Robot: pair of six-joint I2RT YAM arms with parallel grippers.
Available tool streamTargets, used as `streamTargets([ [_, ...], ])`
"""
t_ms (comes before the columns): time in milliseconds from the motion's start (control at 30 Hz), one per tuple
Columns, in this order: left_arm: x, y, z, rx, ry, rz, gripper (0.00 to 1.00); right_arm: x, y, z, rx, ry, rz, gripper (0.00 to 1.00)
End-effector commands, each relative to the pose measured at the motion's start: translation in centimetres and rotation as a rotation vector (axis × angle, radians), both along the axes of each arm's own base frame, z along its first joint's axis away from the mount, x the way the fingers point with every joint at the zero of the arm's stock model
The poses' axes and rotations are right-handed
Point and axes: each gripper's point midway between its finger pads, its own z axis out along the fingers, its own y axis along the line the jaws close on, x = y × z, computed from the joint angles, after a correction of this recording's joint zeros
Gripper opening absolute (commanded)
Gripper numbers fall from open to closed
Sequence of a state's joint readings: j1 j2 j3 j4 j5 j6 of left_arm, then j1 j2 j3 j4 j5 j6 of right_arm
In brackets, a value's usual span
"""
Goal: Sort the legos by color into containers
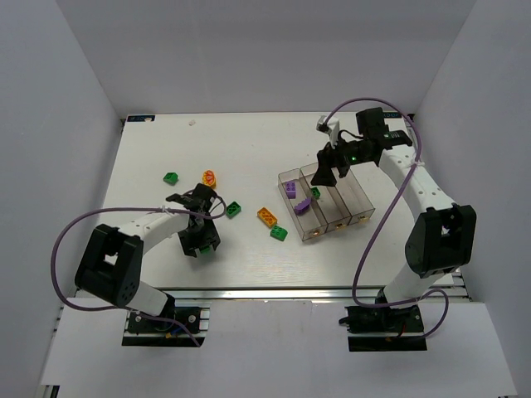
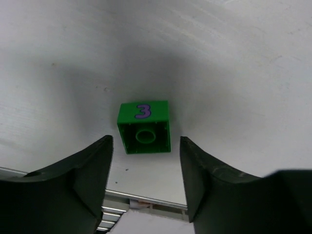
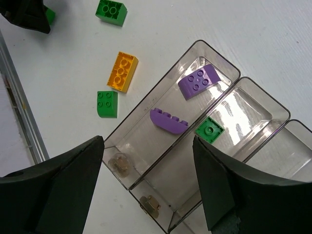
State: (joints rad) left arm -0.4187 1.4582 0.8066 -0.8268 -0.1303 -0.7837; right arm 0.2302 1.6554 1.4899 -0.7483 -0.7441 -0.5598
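Note:
The containers [image 1: 342, 220] stand right of centre as three clear bins side by side. In the right wrist view, the left bin [image 3: 141, 139] holds two purple legos [image 3: 198, 81] [image 3: 168, 120] and the middle bin holds one green lego [image 3: 210, 129]. My right gripper [image 3: 147, 146] hangs open above these bins [image 1: 329, 172], holding nothing. My left gripper [image 2: 146, 141] is open low over the table at the near left [image 1: 199, 243]. A green lego marked "3" [image 2: 144, 127] lies tipped just beyond its fingertips, untouched.
Loose legos lie left of the bins: an orange one [image 1: 266, 216], green ones [image 1: 279, 233] [image 1: 233, 210] [image 1: 171, 177], and an orange-red one [image 1: 209, 177]. The table's metal front rail [image 2: 146, 200] runs just behind my left fingers.

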Motion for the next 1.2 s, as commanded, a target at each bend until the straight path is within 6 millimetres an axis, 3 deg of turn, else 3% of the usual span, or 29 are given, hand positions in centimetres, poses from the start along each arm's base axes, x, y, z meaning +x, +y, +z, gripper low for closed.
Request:
streamTargets([
  [0, 1.7, -0.3, -0.3, -0.014, -0.053, -0.022, 0.65, -0.4, 0.5, 1.7, 0.044, -0.050, 0.031, 0.78],
  [100, 2.3, -0.3, -0.4, 0.000, -0.067, -0.028, 0.59, -1.0, 0.4, 1.5, 0.043, -0.043, 0.036, 0.78],
  [400, 4.0, -1.1, 1.5, -0.033, -0.140, -0.072, 0.23, -3.0, 0.3, 1.4, 0.056, -0.044, 0.053, 0.73],
  [433, 4.4, -2.0, 2.1, -0.078, -0.157, -0.094, 0.19, -3.0, 0.2, 1.8, 0.059, -0.057, 0.052, 0.72],
  [500, 5.8, -4.3, 4.3, -0.150, -0.235, -0.191, 0.12, -3.2, 0.2, 2.0, 0.066, -0.063, 0.044, 0.53],
  [533, 5.8, -6.4, 5.5, -0.261, -0.243, -0.254, 0.10, -3.3, 0.1, 2.5, 0.065, -0.088, 0.031, 0.43],
  [567, 7.1, -8.0, 7.3, -0.335, -0.312, -0.285, 0.07, -2.4, 0.2, 3.4, 0.084, -0.137, -0.006, 0.31],
  [600, 7.7, -9.0, 8.5, -0.382, -0.345, -0.309, 0.06, -2.1, -0.4, 2.1, 0.058, -0.139, -0.061, 0.12],
  [633, 8.1, -10.3, 9.6, -0.429, -0.372, -0.343, 0.05, -2.0, -0.8, 3.5, 0.071, -0.206, -0.100, 0.04],
  [667, 9.3, -12.3, 12.3, -0.517, -0.441, -0.388, 0.04, -0.7, -0.9, 4.4, 0.089, -0.292, -0.136, 0.00],
  [700, 9.7, -13.5, 13.0, -0.554, -0.451, -0.417, 0.03, -0.9, -1.2, 3.3, 0.090, -0.266, -0.185, 0.00],
  [733, 10.3, -14.4, 13.9, -0.590, -0.471, -0.436, 0.03, -0.3, -1.9, 3.7, 0.081, -0.294, -0.240, 0.00],
  [800, 11.4, -17.7, 17.3, -0.709, -0.528, -0.513, 0.01, 0.0, -2.4, 3.0, 0.077, -0.240, -0.298, 0.00],
  [833, 12.4, -18.6, 16.7, -0.732, -0.507, -0.507, 0.01, 0.6, -2.3, 2.8, 0.063, -0.208, -0.309, 0.00],
  [900, 13.0, -21.3, 17.7, -0.806, -0.510, -0.563, 0.01, 0.3, -2.5, 1.8, 0.035, -0.116, -0.330, 0.00],
  [933, 14.7, -22.5, 17.8, -0.824, -0.510, -0.566, 0.01, 0.6, -2.8, 2.0, 0.041, -0.110, -0.347, 0.00],
  [1000, 15.0, -25.2, 18.3, -0.874, -0.498, -0.618, 0.01, 0.4, -2.9, 2.5, 0.050, -0.143, -0.350, 0.00],
  [1033, 16.3, -26.1, 20.2, -0.896, -0.540, -0.634, 0.01, 0.5, -3.0, 3.7, 0.067, -0.199, -0.353, 0.00],
  [1067, 16.6, -27.5, 18.6, -0.904, -0.499, -0.641, 0.02, 0.3, -3.0, 3.6, 0.064, -0.213, -0.346, 0.00],
  [1100, 16.6, -28.6, 18.4, -0.919, -0.489, -0.655, 0.02, 0.3, -3.3, 3.7, 0.058, -0.223, -0.353, 0.00],
  [1133, 17.3, -29.5, 19.4, -0.962, -0.509, -0.659, 0.04, 0.1, -3.4, 3.8, 0.056, -0.223, -0.354, 0.00],
  [1167, 17.4, -30.6, 18.1, -0.981, -0.484, -0.660, 0.05, 0.0, -3.5, 3.8, 0.051, -0.220, -0.355, 0.00],
])
